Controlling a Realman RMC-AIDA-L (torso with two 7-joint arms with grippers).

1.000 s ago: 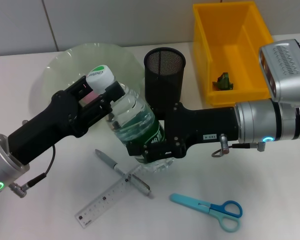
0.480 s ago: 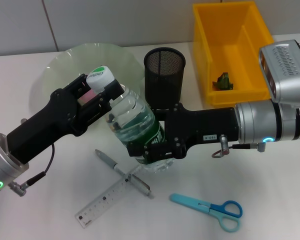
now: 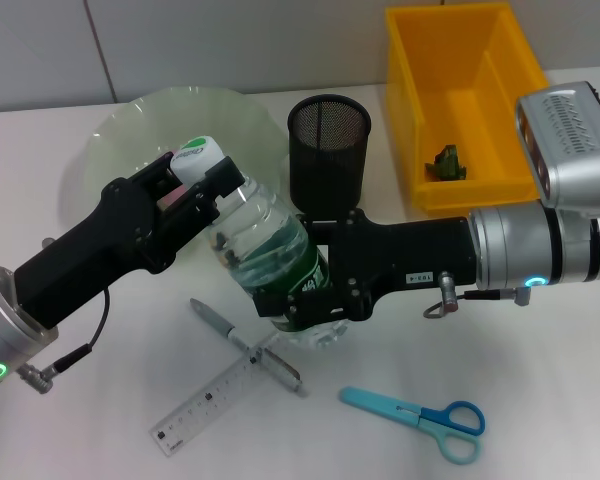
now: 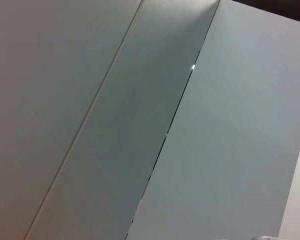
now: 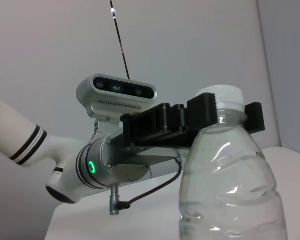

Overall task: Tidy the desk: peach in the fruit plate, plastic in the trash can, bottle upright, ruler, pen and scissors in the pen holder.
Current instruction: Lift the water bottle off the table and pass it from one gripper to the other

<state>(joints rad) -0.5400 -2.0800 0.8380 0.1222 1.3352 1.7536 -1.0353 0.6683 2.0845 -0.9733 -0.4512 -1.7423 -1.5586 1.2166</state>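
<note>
1. The left gripper (image 3: 202, 185) pinched the neck of the water bottle (image 3: 265, 245) just under its white cap (image 3: 197, 153), the bottle held tilted in the air above mid-table.
2. The right gripper (image 3: 305, 305) clamped the same bottle low on its green label, reaching in from the right.
3. The black mesh pen holder (image 3: 328, 160) stood just behind the bottle; nothing could be seen poking above its rim.
4. The yellow bin (image 3: 466, 100) sat at the far right of the table, a small green object (image 3: 446, 162) lying on its floor near the front wall.
5. The pale green fruit plate (image 3: 140, 125) lay at far left, partly hidden by the left arm; no contents could be made out.
6. The grey pen (image 3: 242, 343) lay across the clear ruler (image 3: 205, 405) on the near table, with the blue scissors (image 3: 420, 420) to their right, apart from them.
</note>
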